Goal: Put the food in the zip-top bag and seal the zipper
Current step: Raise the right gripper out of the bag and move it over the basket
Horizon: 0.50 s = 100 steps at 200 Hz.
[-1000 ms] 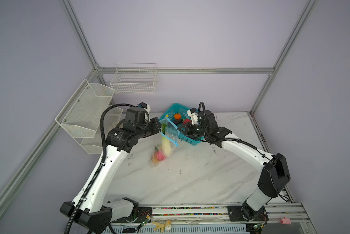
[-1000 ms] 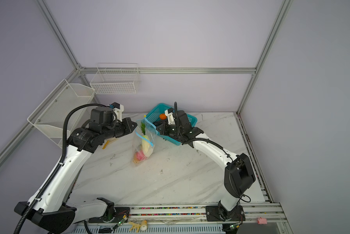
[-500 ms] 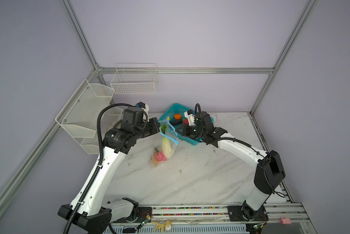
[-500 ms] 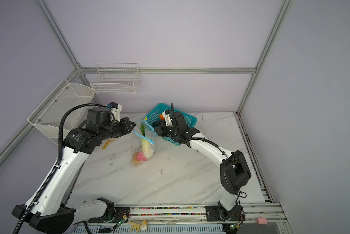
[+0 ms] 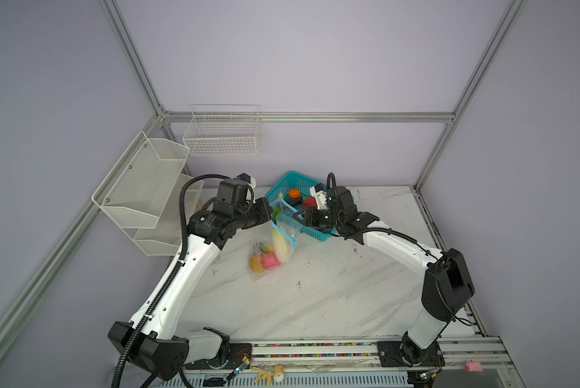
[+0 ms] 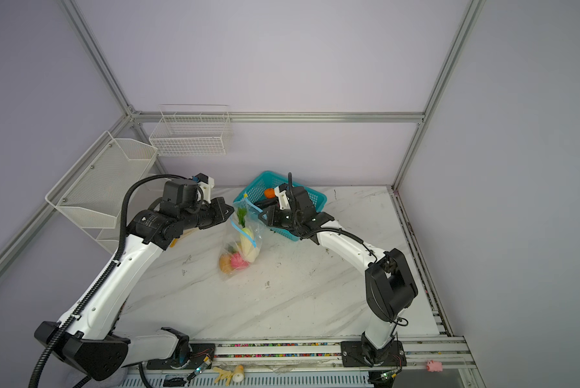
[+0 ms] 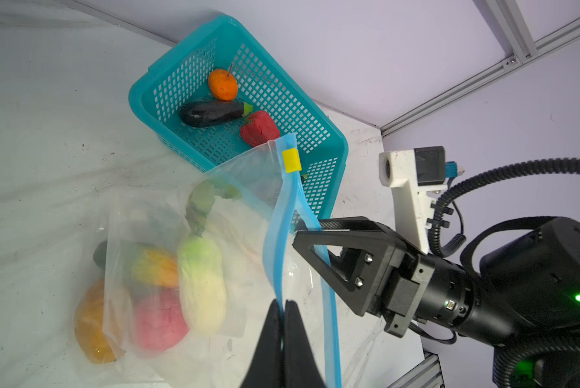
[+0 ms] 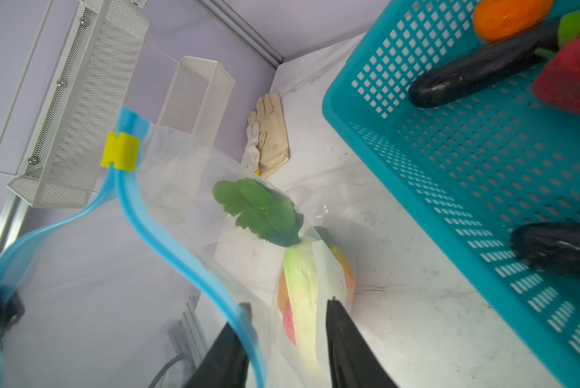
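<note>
The clear zip-top bag (image 7: 248,188) hangs open over the marble table, seen in both top views (image 5: 283,223) (image 6: 248,231). My left gripper (image 7: 284,304) (image 5: 271,215) is shut on one side of its light-blue zipper (image 7: 275,235), below the yellow slider (image 7: 291,160). My right gripper (image 8: 288,304) (image 5: 298,218) stands open at the other side of the mouth, the strip (image 8: 137,215) crossing one finger. Inside the bag lie a white-green vegetable (image 7: 201,278), a pink piece (image 7: 157,319) and orange pieces (image 7: 90,322). An orange (image 7: 222,84), an eggplant (image 7: 211,113) and a red piece (image 7: 260,129) lie in the teal basket (image 7: 141,100).
The teal basket (image 5: 282,183) sits right behind the bag at the back of the table. White mesh racks (image 5: 141,188) hang on the left wall and a wire basket (image 5: 223,134) on the back wall. Pale gloves (image 8: 270,134) lie in the back left corner.
My right gripper is still at the bag's mouth and its jaws have parted. The left gripper still holds the zipper strip in about the same place.
</note>
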Motion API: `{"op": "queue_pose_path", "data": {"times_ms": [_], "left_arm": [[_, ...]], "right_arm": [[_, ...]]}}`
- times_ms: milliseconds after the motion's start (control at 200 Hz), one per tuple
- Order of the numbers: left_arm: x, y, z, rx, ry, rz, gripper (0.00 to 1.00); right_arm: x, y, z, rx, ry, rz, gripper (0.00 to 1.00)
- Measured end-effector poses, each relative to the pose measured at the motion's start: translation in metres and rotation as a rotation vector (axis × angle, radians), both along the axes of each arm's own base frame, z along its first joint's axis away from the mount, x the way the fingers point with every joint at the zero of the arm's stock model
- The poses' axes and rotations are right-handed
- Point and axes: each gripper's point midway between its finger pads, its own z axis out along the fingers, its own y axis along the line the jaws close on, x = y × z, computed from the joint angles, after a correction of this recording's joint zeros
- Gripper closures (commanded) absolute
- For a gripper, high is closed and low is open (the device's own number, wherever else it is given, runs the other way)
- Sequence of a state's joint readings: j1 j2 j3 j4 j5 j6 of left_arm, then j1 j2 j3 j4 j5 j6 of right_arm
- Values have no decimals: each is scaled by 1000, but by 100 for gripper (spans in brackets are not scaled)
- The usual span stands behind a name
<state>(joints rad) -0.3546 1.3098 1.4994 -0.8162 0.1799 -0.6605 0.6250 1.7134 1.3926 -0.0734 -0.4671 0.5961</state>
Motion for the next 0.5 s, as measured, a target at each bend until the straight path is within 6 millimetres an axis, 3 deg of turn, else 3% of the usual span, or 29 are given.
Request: {"op": "queue_pose_path", "data": {"times_ms": [115,340,500], "left_arm": [[4,-5,-8,-6,14,-13,100],[15,-14,-20,-15,37,-36,100],[15,-15,-30,-12,58,-42,100]], "right_arm": [[3,-19,11,-6,-31,-26,45],[3,-45,53,-5,-167,-49,39],[16,-61,51,-86,-230,-98,38]]}}
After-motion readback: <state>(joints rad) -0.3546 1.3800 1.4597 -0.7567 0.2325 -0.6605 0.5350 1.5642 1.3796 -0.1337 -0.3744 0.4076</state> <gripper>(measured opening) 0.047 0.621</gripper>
